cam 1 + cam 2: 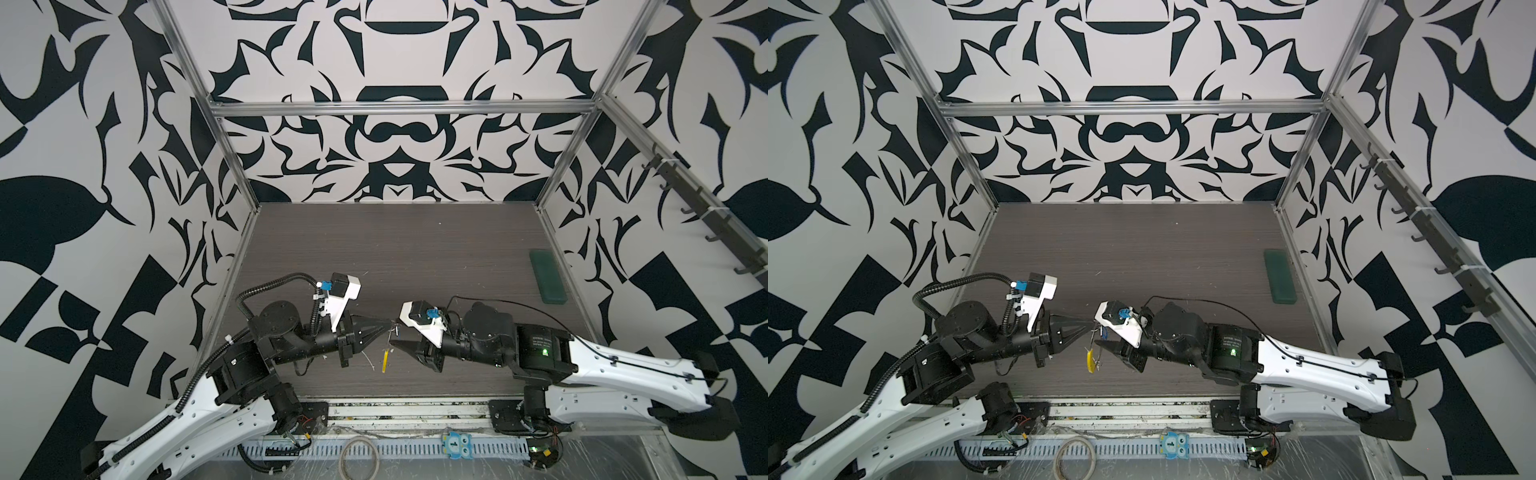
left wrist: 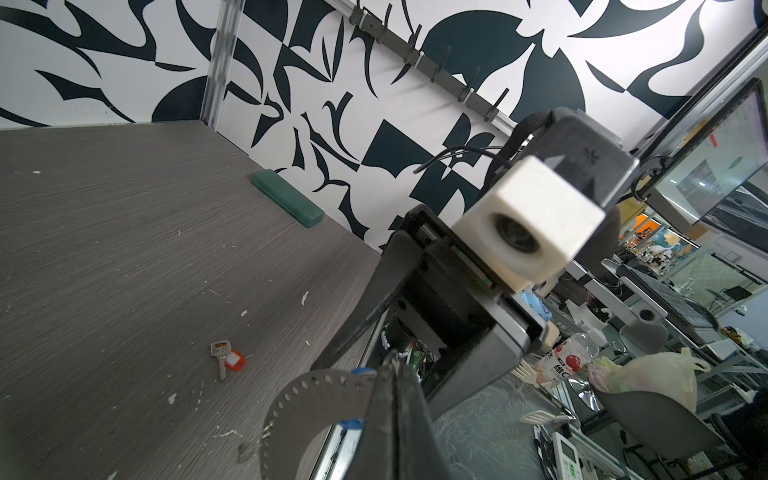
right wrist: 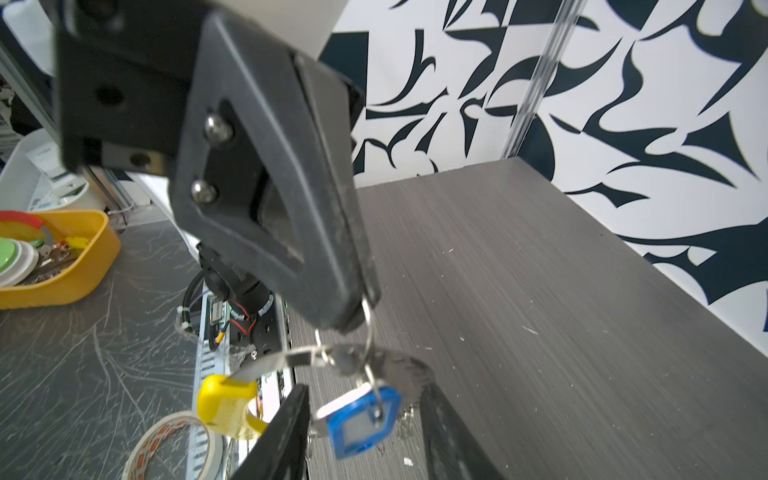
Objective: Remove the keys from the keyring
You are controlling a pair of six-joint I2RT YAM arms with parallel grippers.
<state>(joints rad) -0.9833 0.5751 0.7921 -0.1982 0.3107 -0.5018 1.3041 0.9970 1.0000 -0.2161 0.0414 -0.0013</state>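
My left gripper (image 1: 390,323) (image 3: 362,308) is shut on the small metal ring of the keyring and holds it above the table. The grey dotted loop (image 2: 307,399) (image 3: 291,357) hangs from it with its yellow section (image 1: 385,360) (image 1: 1089,360) (image 3: 224,405). A blue key (image 3: 361,419) dangles on the ring. My right gripper (image 1: 397,340) (image 3: 365,390) is open, its fingers (image 3: 286,436) on either side of the blue key and not touching it. A red key (image 2: 233,360), with a metal key beside it, lies loose on the table.
A green case (image 1: 548,276) (image 2: 286,204) lies near the right wall. A beige hoop (image 1: 359,457) (image 3: 174,444) sits in front of the table edge. A yellow bin (image 3: 62,257) stands off the table. A hook rail (image 1: 706,216) runs along the right wall.
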